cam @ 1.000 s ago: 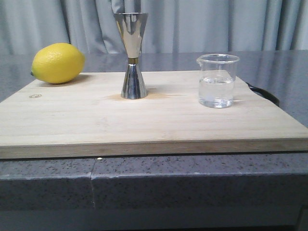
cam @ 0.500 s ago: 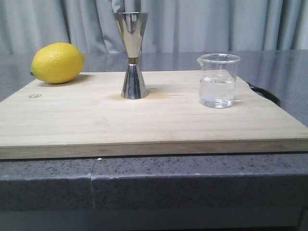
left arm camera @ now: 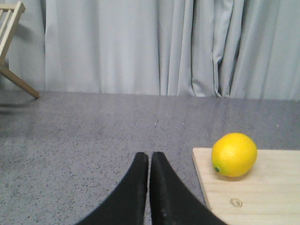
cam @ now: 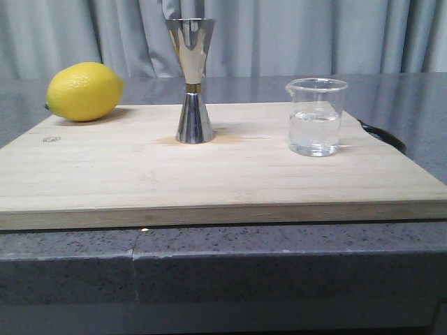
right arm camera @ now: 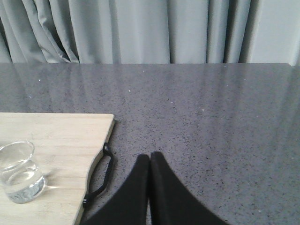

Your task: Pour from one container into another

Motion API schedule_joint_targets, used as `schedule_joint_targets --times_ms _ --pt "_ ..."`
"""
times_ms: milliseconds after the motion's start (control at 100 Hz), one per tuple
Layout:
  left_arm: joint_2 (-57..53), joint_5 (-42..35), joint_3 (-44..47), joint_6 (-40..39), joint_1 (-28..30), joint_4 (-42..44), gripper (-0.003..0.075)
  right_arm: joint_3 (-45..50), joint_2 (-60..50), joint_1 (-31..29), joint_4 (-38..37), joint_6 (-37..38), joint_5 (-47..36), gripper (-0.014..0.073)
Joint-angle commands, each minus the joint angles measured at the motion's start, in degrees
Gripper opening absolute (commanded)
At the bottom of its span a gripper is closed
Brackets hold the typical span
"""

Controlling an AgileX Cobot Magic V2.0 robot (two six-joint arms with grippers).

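A small clear glass beaker [cam: 316, 116], about half full of clear liquid, stands on the right of a wooden board [cam: 209, 174]; the right wrist view also catches the beaker [right arm camera: 19, 172]. At the board's middle back stands the tall steel jigger [cam: 192, 80] with a gold band at its waist. Neither gripper appears in the front view. My left gripper [left arm camera: 149, 157] is shut and empty over the grey counter, left of the board. My right gripper [right arm camera: 150, 157] is shut and empty over the counter, right of the board.
A yellow lemon [cam: 84, 91] lies on the board's back left corner, also seen as the lemon [left arm camera: 234, 154] in the left wrist view. A black handle [right arm camera: 101, 176] sticks out from the board's right edge. A grey curtain [cam: 279, 35] hangs behind. A wooden frame [left arm camera: 9, 42] stands far left.
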Motion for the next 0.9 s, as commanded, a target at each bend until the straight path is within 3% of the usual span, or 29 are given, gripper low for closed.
schedule_joint_targets --times_ms 0,290,890 --pt "4.9 0.2 -5.2 1.3 0.0 -0.3 -0.0019 -6.0 5.3 -0.4 -1.7 0.0 -1.2 -0.0052" --pt "9.7 -1.5 -6.1 1.3 0.0 -0.5 -0.0019 -8.4 11.7 -0.4 -1.7 0.0 -1.1 -0.0052" --pt "10.1 -1.5 -6.1 1.3 0.0 -0.5 -0.0019 -8.3 12.0 -0.4 -1.5 0.0 -1.1 -0.0046"
